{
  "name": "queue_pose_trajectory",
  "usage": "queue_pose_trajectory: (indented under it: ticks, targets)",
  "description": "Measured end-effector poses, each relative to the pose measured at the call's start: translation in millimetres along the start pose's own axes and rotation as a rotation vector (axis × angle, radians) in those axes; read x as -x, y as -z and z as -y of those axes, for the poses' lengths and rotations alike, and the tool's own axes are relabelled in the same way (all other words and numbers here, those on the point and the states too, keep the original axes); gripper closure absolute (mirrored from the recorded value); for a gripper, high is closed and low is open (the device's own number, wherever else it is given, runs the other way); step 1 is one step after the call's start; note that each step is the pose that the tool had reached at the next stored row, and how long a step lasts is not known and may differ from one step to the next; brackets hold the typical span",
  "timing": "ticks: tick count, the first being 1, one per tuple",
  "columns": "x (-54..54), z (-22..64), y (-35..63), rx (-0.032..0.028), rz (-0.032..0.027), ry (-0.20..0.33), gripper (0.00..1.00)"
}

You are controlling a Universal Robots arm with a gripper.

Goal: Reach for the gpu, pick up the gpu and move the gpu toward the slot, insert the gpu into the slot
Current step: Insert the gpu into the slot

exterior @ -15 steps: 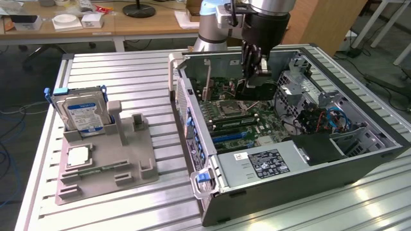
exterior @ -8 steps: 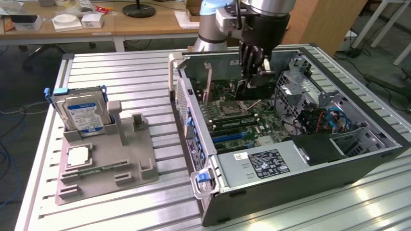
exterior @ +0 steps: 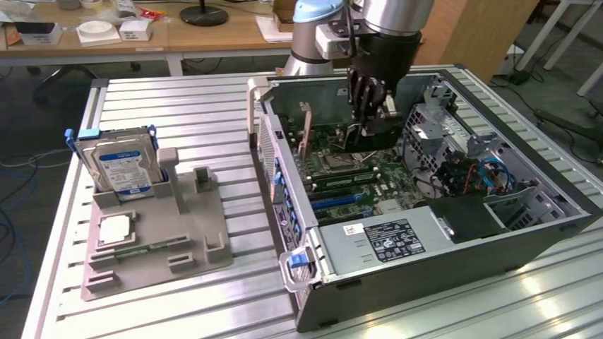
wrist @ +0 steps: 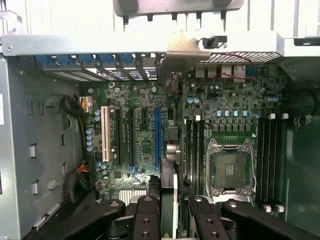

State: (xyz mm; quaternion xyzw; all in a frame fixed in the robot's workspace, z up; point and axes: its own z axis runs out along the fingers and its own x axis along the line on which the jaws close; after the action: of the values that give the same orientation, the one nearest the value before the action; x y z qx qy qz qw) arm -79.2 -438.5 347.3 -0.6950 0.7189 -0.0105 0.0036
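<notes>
My gripper hangs inside the open computer case, above the motherboard. It is shut on the gpu, a thin dark card held upright. In the wrist view the gpu shows edge-on between the two black fingers, clear of the case's rear wall. Long expansion slots run parallel to the card's edge, among them a blue slot and a white one. Which slot lies directly under the card I cannot tell.
An empty CPU socket and memory slots lie beside the card. A drive cage and cables fill the case's right side in the exterior view. On the exterior view's left, a grey holder carries a hard drive.
</notes>
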Motion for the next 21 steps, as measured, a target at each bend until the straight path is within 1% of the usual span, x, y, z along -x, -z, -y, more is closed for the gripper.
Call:
queue_pose_trajectory:
  ticks: [4,7,9,12,13,18,21]
  targets:
    - [-0.3,0.0,-4.3,0.001,-0.0008,-0.001,0.74]
    - [-0.3,-0.1,-6.6,0.0092,-0.0011,-0.001,0.74]
    - [-0.4,-0.2,-10.1,0.0123,-0.0016,-0.001,0.74]
    - [-0.8,-0.2,-14.6,0.0193,-0.0017,0.0,0.74]
    - [-0.9,-0.2,-15.7,0.0205,-0.0017,0.002,0.74]
    - [-1.0,0.3,-16.8,0.0203,-0.0015,0.035,0.74]
    - [-0.9,0.3,-19.6,0.0166,-0.0021,0.035,0.74]
